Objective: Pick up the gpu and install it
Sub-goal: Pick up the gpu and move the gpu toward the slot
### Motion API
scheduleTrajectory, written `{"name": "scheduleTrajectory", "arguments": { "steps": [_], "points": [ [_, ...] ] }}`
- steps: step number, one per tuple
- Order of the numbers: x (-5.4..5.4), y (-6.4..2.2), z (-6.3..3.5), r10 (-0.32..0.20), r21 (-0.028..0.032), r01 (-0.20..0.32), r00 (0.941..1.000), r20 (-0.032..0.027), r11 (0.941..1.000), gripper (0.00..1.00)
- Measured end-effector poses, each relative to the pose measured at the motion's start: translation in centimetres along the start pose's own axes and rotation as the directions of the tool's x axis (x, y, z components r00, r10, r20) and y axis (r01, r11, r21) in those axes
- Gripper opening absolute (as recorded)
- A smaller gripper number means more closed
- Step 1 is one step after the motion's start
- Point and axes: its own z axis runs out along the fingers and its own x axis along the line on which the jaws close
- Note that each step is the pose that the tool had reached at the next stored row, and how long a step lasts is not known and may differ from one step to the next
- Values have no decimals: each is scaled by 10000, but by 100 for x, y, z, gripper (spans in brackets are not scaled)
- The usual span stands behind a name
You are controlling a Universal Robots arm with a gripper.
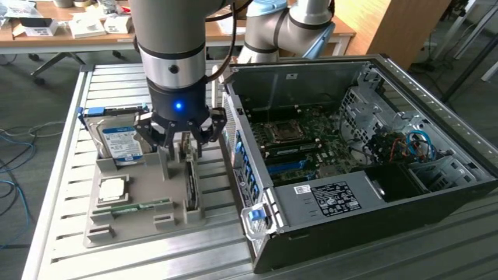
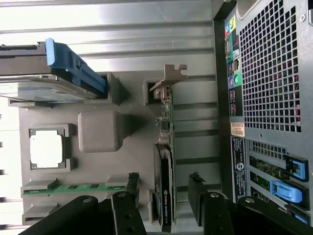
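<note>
Hovering over the grey tray [image 1: 140, 228], the end effector [image 1: 181, 150] points straight down with its jaws apart. In the wrist view the two dark fingers [image 2: 129, 196] stand on either side of the gpu [image 2: 165, 161], with a clear gap between each finger and the card. Nothing is clamped or touched.

The gpu stands on its long edge in a slot of the tray, on the side nearest the computer case [image 1: 350, 175]. Its silvery metal bracket [image 2: 168, 78] is at the end far from the fingers. The dark cooler end, which bears green lettering, lies between the fingers.

Other parts in the tray:
- The hard drive [image 1: 121, 143], with a blue-and-white label and a blue carrier, stands in a rear compartment.
- The processor [image 1: 113, 188] lies flat in a square recess.
- The green memory stick [image 1: 132, 205] lies in a narrow slot just beside the processor.

The tray rests on a slatted metal table [image 1: 70, 116]. The computer case lies on the same table at the exterior view's right, side panel off, with the mainboard exposed.
</note>
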Motion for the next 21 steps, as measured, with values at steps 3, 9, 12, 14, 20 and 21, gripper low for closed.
{"name": "scheduleTrajectory", "arguments": {
  "steps": [3, 9, 12, 14, 20, 21],
  "points": [
    [0, 0, 7, 0, 1, 0, 10000, -4, 10000, 53],
    [-5, -49, 7, -1, 1, 1, 10000, -5, 10000, 53],
    [-7, -48, 8, 1, 0, -1, 10000, -4, 10000, 53],
    [-30, -49, 14, 0, 1, 0, 10000, -7, 10000, 53],
    [-41, -54, 84, 1, 1, -1, 10000, -10, 10000, 53],
    [-41, -55, 100, 1, 1, -1, 10000, -10, 10000, 53]
  ]
}}
